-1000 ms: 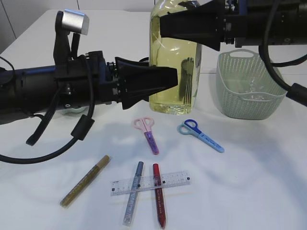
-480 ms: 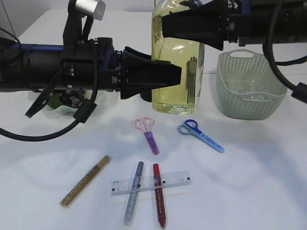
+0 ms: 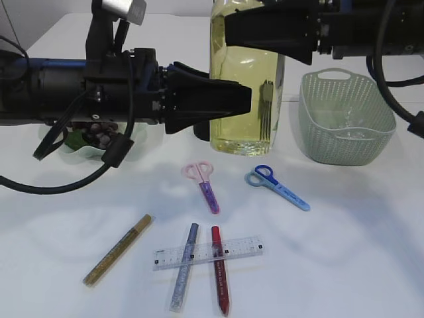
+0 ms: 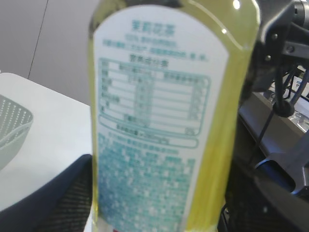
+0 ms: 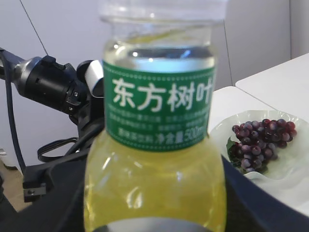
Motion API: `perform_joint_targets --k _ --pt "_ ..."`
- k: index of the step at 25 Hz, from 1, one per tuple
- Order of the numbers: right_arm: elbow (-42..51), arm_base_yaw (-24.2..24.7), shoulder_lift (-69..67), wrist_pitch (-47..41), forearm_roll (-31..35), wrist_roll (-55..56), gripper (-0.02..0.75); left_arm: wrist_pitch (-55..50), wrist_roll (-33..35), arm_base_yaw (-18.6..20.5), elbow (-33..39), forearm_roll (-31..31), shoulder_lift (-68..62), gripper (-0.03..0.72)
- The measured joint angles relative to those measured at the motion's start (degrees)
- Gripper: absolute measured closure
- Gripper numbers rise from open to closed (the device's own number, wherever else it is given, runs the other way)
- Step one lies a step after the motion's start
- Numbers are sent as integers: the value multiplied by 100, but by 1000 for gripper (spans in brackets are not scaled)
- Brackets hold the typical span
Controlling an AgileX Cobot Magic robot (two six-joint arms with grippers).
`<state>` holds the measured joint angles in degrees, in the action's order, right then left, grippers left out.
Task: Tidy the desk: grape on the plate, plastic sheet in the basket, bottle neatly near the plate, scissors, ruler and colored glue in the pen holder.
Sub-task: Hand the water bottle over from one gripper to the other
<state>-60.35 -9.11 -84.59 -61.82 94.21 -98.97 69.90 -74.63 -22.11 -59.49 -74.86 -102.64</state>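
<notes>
The bottle has been lifted slightly since the earlier frame, and the left arm raised, so the grape on the plate is uncovered. The right pincer is clamped on the bottle's upper part. The left pincer is held wide about its lower body; contact cannot be told. Right of the bottle the basket is seen. In front of the bottle lie pink scissors, blue scissors, ruler and glue pens.
</notes>
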Motion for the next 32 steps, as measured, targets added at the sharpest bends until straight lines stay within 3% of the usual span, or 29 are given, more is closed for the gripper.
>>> perform_joint_targets --k 12,22,32 --pt "0 0 13 -21 9 0 279 -10 -204 -40 -335 -407 0 106" --pt "0 12 19 -107 -131 21 279 -174 -227 -334 -389 -215 -79 106" --pt "0 12 19 -192 -131 43 279 -162 -227 -386 -389 -208 -79 132"
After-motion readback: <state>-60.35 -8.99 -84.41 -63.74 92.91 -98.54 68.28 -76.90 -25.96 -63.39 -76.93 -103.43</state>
